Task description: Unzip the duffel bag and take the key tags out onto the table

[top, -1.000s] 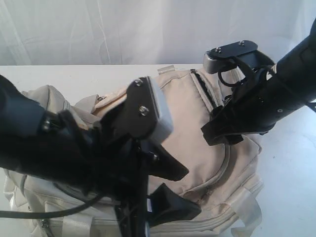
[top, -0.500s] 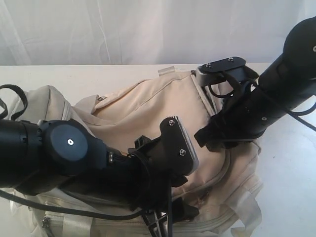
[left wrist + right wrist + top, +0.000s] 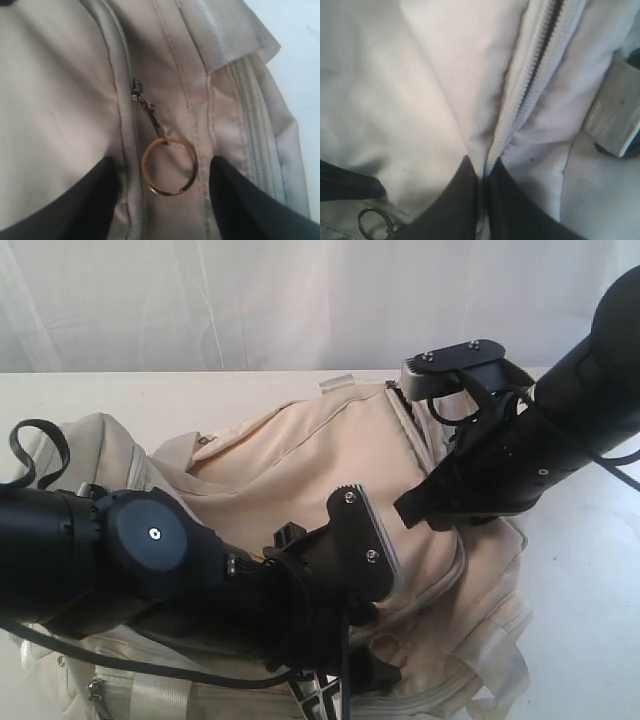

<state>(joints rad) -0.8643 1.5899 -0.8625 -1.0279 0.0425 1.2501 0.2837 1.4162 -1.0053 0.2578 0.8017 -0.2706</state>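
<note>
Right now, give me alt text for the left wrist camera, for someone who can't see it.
A gold ring pull lies flat on the cream duffel bag, hooked to a zipper slider. The left gripper is open, one dark finger on each side of the ring, neither touching it.

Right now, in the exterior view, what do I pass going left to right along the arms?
From the left: cable loop → left arm's round joint → left wrist camera → right hand → right arm. The bag spans most of the width, so it has no place in the order.
</note>
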